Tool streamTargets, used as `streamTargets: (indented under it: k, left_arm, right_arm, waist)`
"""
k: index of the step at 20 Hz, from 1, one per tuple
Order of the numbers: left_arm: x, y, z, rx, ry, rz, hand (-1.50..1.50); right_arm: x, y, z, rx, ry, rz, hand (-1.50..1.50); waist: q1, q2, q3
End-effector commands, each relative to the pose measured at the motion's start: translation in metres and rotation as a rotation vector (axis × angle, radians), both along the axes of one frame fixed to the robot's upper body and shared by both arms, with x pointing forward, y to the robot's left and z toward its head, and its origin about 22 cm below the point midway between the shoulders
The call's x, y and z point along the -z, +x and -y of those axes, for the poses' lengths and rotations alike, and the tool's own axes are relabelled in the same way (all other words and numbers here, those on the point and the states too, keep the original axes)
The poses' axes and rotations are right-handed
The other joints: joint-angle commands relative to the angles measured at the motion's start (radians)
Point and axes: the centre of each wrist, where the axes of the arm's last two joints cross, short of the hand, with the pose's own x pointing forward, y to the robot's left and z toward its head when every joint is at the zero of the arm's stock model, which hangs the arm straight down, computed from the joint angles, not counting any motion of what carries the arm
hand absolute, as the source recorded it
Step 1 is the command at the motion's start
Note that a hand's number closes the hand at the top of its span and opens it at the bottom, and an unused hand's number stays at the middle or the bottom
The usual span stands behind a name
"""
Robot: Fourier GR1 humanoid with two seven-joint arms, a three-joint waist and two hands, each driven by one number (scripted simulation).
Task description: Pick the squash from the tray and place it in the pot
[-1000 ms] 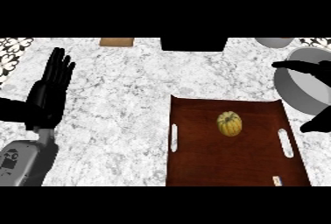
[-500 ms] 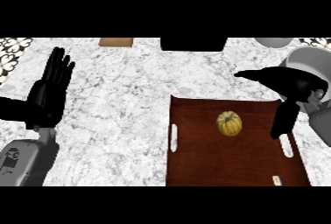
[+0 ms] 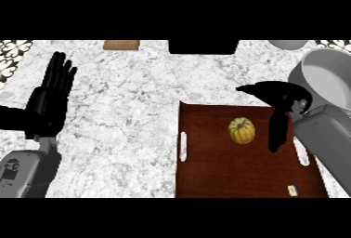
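Note:
A small yellow squash [image 3: 241, 130] lies on the dark brown tray [image 3: 219, 172], toward its far middle. The grey pot [image 3: 329, 79] stands at the counter's right edge, beyond the tray's far right corner. My right hand [image 3: 280, 95] hangs over the tray's far right corner, just right of the squash and apart from it, fingers stretched out to the left, thumb spread apart, and holding nothing. My left hand [image 3: 49, 100] rests open at the left, fingers up.
A wooden board [image 3: 121, 44] and a black object [image 3: 203, 46] lie along the counter's far edge. A second grey vessel [image 3: 288, 44] shows at the far right. The tray has cut-out handles [image 3: 183, 146] on its left and right sides.
My right hand has come in from the right edge, passing in front of the pot, and now hangs over the tray's far right corner beside the squash. The left hand has stayed still.

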Motion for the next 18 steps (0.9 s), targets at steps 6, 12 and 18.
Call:
streamTargets:
  k: [6,12,18]
  left_arm:
    - [-0.006,-0.01,0.002,-0.009,-0.011,-0.006,0.0]
    - [-0.003,0.006,-0.005,-0.004,0.007,-0.009,0.0]
    - [-0.008,-0.001,0.008,-0.017,0.003,0.004,0.0]
  right_arm:
    - [0.029,0.002,-0.012,-0.032,0.017,-0.002,-1.5]
    - [0.044,-0.011,-0.04,-0.061,0.008,0.025,-1.5]
    - [0.062,-0.01,-0.014,-0.012,-0.11,0.011,-1.5]
  waist:
    - [0.001,-0.001,0.0]
    - [-0.002,0.0,0.0]
    - [-0.001,0.0,0.0]
